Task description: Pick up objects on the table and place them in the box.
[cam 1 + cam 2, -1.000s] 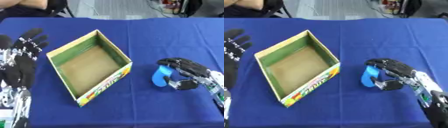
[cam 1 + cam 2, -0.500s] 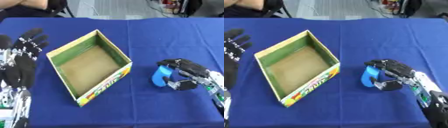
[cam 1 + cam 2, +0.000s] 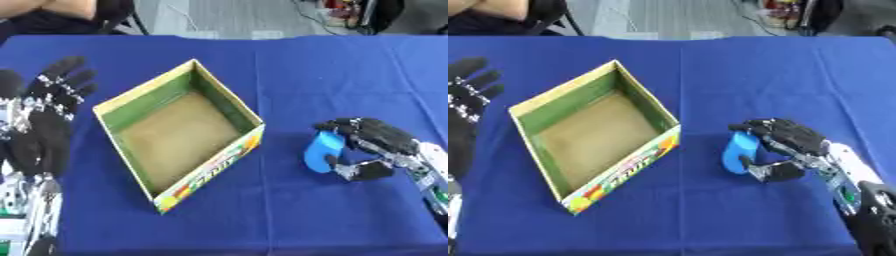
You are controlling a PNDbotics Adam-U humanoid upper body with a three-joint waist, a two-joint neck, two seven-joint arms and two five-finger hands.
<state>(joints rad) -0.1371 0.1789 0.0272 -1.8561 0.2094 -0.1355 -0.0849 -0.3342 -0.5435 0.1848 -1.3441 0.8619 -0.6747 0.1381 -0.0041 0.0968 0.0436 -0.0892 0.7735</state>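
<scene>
An open cardboard box [image 3: 229, 100] with green inner walls and a brown floor sits left of centre on the blue table; nothing lies in it. To its right a small blue object [image 3: 322, 150] stands on the cloth. My right hand [image 3: 376, 142] is curled round it, fingers over its top and far side, thumb at its lower near side. My left hand [image 3: 48, 117] is held up open at the left edge, fingers spread, away from the box.
The blue cloth-covered table [image 3: 297, 70] stretches to every side. A person's folded arms show at the far left edge, touching nothing. Cables and chair legs lie on the floor beyond the far edge.
The right hand's fingers have closed a little tighter round the blue object. The box and the left hand have kept their places.
</scene>
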